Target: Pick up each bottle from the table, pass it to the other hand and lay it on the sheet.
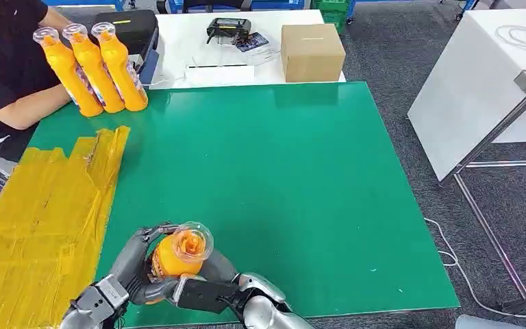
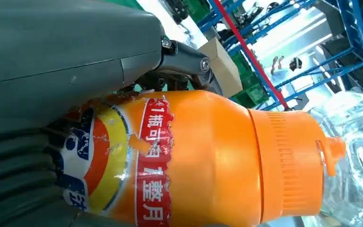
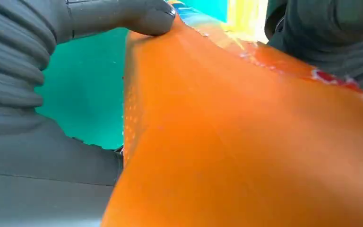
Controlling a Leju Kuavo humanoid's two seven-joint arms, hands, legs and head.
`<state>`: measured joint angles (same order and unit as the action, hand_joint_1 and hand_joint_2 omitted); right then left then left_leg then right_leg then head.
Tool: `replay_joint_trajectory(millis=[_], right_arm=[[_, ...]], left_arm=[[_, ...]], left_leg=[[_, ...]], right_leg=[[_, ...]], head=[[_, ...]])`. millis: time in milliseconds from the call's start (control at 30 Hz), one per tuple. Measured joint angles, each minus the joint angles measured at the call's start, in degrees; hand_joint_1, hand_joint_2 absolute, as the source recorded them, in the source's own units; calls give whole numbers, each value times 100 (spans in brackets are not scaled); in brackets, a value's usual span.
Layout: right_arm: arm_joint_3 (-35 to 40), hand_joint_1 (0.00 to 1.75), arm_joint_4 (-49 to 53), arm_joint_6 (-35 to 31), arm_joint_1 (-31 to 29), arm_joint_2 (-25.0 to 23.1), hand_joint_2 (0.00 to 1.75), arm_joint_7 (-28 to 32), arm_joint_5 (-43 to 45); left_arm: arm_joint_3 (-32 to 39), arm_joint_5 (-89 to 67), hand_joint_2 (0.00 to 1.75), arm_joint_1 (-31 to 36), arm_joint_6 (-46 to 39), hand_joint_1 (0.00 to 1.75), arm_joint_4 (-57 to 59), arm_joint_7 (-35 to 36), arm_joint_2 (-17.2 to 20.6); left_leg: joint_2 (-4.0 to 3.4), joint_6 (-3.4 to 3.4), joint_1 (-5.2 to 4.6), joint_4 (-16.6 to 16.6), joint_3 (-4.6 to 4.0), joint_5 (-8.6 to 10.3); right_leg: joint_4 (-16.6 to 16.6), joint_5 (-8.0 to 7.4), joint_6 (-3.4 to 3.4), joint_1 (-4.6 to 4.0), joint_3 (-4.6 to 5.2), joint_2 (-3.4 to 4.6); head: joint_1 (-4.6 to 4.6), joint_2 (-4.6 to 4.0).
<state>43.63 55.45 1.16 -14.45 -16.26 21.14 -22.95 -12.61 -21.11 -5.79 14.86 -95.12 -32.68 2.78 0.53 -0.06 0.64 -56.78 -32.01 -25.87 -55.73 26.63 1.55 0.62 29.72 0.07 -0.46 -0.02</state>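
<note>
- Orange bottle [image 1: 180, 253] held upright-ish over the near edge of the green table [image 1: 281, 171], clear domed cap pointing up toward the camera.
- Left hand [image 1: 131, 264] wraps the bottle from its left side, fingers curled around the body; left wrist view shows the bottle [image 2: 203, 161] lying against the grey hand cover, label and orange ribbed neck visible, clear cap at the far end.
- Right hand [image 1: 202, 291] is under and beside the bottle at the same spot, dark fingers against its lower body; right wrist view has the orange bottle wall [image 3: 246, 142] pressed close, thumb [image 3: 123, 19] touching it. Firmness of the right hand's grip: cannot tell.
- Both hands touch the bottle at once.
- Yellow sheet [image 1: 41, 219] lies on the table's left part, just left of the hands, wrinkled.
- Three more orange bottles [image 1: 92, 68] stand together at the far left corner, a person's arm [image 1: 27, 106] beside them.
- Cardboard box [image 1: 311, 51] on the white table behind.
</note>
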Motion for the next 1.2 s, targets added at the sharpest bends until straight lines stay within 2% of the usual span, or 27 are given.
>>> replay_joint_trajectory(millis=[300,500,533,567,667,767,800,833,933,1200], right_arm=[[0,175,0,7,6,0,175,4,0],[0,175,-70,46,13,0,175,33,11],[0,175,-83,52,13,0,175,33,17],[0,175,-96,63,14,0,175,33,20],[2,175,-151,138,11,2,175,33,53],[114,175,-190,243,-23,-7,175,133,90],[136,175,-190,249,-34,-7,175,153,103],[155,175,-190,251,-48,-7,175,173,116],[236,175,-192,280,-88,-7,175,190,131],[345,175,-205,306,-121,-4,175,192,177]], left_arm=[[-20,-70,175,5,4,175,4,-2,46],[-171,-429,175,91,4,175,74,-26,304],[-203,-483,175,103,4,143,92,-31,350],[-240,-516,175,115,6,0,107,-33,406],[-341,-529,175,173,132,0,190,9,615],[-533,-490,175,223,404,2,317,63,1115],[-551,-483,175,222,431,169,350,55,1229],[-573,-483,175,221,439,175,394,52,1356],[-651,-407,175,203,426,175,435,46,1613],[-798,-319,175,204,369,175,407,72,1902]], left_leg=[[0,0,1,0,0,0],[1,0,1,0,0,0],[1,0,1,1,0,0],[1,0,1,1,-1,0],[4,0,1,1,-3,0],[0,-1,3,2,-2,1],[1,-3,4,3,-5,2],[2,-3,5,3,-5,2],[8,-6,6,3,-9,4],[25,-4,2,2,-15,6]], right_leg=[[0,0,0,0,0,0],[-1,0,0,-1,0,0],[-1,0,0,-1,-1,0],[-1,0,0,-1,0,0],[-2,0,0,-1,-2,-2],[-4,0,0,-2,4,1],[-5,0,-1,-3,4,1],[-5,0,-1,-3,3,-1],[-6,1,-1,-5,3,-5],[-4,0,-1,-3,1,-17]], head=[[0,0],[0,0],[0,0],[-2,0],[2,0],[-9,0],[-11,0],[-15,0],[-15,0],[-11,0]])
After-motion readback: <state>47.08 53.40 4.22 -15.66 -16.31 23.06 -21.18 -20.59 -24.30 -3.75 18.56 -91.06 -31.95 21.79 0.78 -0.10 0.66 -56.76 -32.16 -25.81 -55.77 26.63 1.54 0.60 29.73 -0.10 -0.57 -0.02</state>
